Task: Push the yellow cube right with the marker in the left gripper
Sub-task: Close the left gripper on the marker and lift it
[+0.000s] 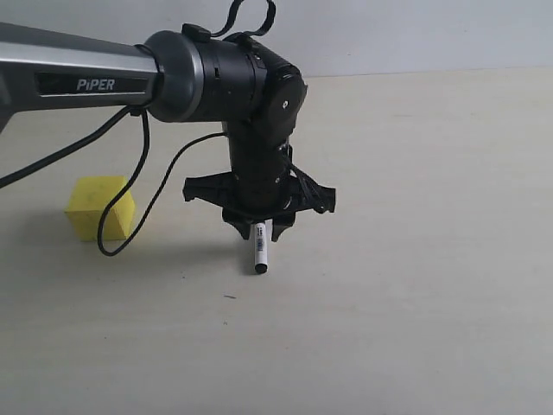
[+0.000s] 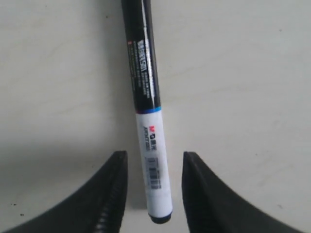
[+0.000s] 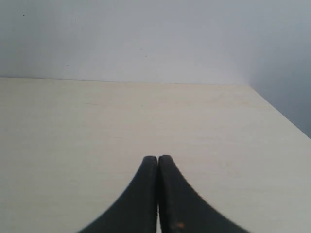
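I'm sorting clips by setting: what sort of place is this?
Probably a robotics lab or test bench: a pale table against a plain wall, a robot arm lettered PIPER, and only a marker and yellow cube as props.

Black half of the marker [image 1: 259, 251] hidden behind the left gripper [image 1: 261, 232] in the exterior view, its far end cut off by the left wrist view's edge, label print too small to read, cable [image 1: 102, 226] crossing part of the yellow cube [image 1: 91, 203], arm [image 1: 78, 78] cut off at the exterior view's left edge
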Robot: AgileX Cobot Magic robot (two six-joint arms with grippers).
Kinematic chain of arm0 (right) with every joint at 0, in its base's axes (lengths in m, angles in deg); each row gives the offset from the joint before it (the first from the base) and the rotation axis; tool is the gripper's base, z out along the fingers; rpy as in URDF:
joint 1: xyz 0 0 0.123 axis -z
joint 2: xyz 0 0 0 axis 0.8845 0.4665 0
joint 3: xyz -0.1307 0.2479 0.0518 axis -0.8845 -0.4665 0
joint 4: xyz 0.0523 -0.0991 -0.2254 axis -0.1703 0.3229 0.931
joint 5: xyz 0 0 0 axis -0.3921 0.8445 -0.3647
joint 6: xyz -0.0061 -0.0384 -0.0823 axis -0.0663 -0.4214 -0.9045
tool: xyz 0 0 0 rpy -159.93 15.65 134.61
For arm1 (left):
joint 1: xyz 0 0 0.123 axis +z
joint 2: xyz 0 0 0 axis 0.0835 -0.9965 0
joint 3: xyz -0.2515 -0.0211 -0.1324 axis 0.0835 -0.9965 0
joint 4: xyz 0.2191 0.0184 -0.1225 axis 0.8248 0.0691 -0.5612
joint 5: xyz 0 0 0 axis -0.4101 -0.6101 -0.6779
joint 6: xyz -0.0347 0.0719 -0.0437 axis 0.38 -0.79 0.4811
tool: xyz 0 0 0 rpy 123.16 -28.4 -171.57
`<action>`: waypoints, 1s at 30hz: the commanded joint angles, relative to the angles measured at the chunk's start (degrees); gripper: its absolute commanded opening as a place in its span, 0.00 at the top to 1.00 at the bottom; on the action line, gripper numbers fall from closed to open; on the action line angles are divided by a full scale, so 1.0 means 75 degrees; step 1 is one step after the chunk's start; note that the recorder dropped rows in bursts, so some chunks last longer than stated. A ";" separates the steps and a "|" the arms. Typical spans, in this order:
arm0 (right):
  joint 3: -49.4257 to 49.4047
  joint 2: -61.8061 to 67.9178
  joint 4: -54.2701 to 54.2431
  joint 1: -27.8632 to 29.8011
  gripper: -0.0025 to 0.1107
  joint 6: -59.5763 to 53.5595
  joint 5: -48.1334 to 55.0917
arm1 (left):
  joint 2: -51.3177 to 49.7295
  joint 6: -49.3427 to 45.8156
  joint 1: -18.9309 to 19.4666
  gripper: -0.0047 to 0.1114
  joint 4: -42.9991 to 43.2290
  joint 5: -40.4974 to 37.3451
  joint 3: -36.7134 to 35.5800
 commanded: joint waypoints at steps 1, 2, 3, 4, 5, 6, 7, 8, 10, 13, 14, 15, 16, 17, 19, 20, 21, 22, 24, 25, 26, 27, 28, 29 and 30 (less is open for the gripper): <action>-0.0043 -0.0039 0.0002 0.0047 0.98 -0.0044 -0.0103 | -0.0166 0.0036 -0.0022 0.63 0.0003 0.0044 -0.0034; -0.0043 -0.0039 0.0002 0.0047 0.98 -0.0044 -0.0103 | -0.0184 0.0036 -0.0022 0.63 0.0003 0.0044 -0.0034; -0.0043 -0.0039 0.0002 0.0047 0.98 -0.0044 -0.0103 | -0.0201 0.0036 -0.0022 0.63 -0.0010 0.0044 -0.0034; -0.0043 -0.0039 0.0002 0.0047 0.98 -0.0044 -0.0103 | -0.0211 0.0036 -0.0022 0.63 -0.0010 0.0044 -0.0034; -0.0043 -0.0039 0.0002 0.0047 0.98 -0.0044 -0.0103 | -0.0231 0.0036 -0.0022 0.63 -0.0010 0.0044 -0.0034; -0.0043 -0.0039 0.0002 0.0047 0.98 -0.0044 -0.0103 | -0.0231 0.0036 -0.0022 0.63 -0.0010 0.0044 -0.0034; -0.0043 -0.0039 0.0002 0.0047 0.98 -0.0044 -0.0103 | -0.0231 0.0036 -0.0022 0.63 -0.0010 0.0044 -0.0034; -0.0043 -0.0039 0.0002 0.0047 0.98 -0.0044 -0.0103 | -0.0231 0.0036 -0.0022 0.63 -0.0010 0.0044 -0.0034; -0.0043 -0.0039 0.0002 0.0047 0.98 -0.0044 -0.0103 | -0.0252 0.0036 -0.0022 0.64 -0.0010 0.0044 -0.0034; -0.0043 -0.0039 0.0002 0.0047 0.98 -0.0044 -0.0103 | -0.0295 0.0036 -0.0022 0.64 -0.0026 0.0044 -0.0034; -0.0043 -0.0039 0.0002 0.0047 0.98 -0.0044 -0.0103 | -0.0324 0.0036 -0.0022 0.64 -0.0042 0.0044 -0.0034; -0.0043 -0.0039 0.0002 0.0047 0.98 -0.0044 -0.0103 | -0.0355 0.0036 -0.0022 0.64 -0.0056 0.0044 -0.0034; -0.0043 -0.0039 0.0002 0.0047 0.98 -0.0044 -0.0103 | -0.0386 0.0036 -0.0022 0.64 -0.0055 0.0044 -0.0034; -0.0043 -0.0039 0.0002 0.0047 0.98 -0.0044 -0.0103 | -0.0389 0.0036 -0.0022 0.64 -0.0071 0.0044 -0.0034; -0.0043 -0.0039 0.0002 0.0047 0.98 -0.0044 -0.0103 | -0.0405 -0.0017 -0.0022 0.64 -0.0071 0.0044 -0.0034; -0.0043 -0.0039 -0.0013 0.0047 0.98 -0.0044 -0.0103 | -0.0405 -0.0049 -0.0022 0.64 -0.0071 0.0044 -0.0034; -0.0043 -0.0039 -0.0013 0.0047 0.98 -0.0044 -0.0103 | -0.0418 -0.0135 -0.0022 0.64 -0.0117 0.0044 -0.0034; -0.0043 -0.0039 -0.0013 0.0047 0.98 -0.0044 -0.0103 | -0.0418 -0.0169 -0.0022 0.64 -0.0150 0.0044 -0.0034; -0.0043 -0.0039 -0.0013 0.0047 0.98 -0.0044 -0.0103 | -0.0418 -0.0229 -0.0022 0.72 -0.0186 0.0029 -0.0034; -0.0043 -0.0039 -0.0013 0.0047 0.98 -0.0044 -0.0103 | -0.0418 -0.0289 -0.0022 0.77 -0.0205 0.0016 -0.0034; -0.0043 -0.0039 -0.0013 0.0047 0.98 -0.0044 -0.0103 | -0.0401 -0.0354 -0.0022 0.84 -0.0223 -0.0006 -0.0034; -0.0043 -0.0039 -0.0013 0.0047 0.98 -0.0044 -0.0103 | -0.0386 -0.0402 -0.0022 0.92 -0.0223 -0.0038 -0.0034; -0.0043 -0.0039 -0.0013 0.0047 0.98 -0.0044 -0.0103 | -0.0348 -0.0481 -0.0022 0.96 -0.0223 -0.0063 -0.0034; -0.0043 -0.0039 -0.0013 0.0047 0.98 -0.0044 -0.0103 | -0.0281 -0.0565 -0.0022 0.96 -0.0223 -0.0123 -0.0034; -0.0043 -0.0039 -0.0013 0.0047 0.98 -0.0044 -0.0103 | -0.0205 -0.0649 -0.0022 0.96 -0.0223 -0.0210 -0.0034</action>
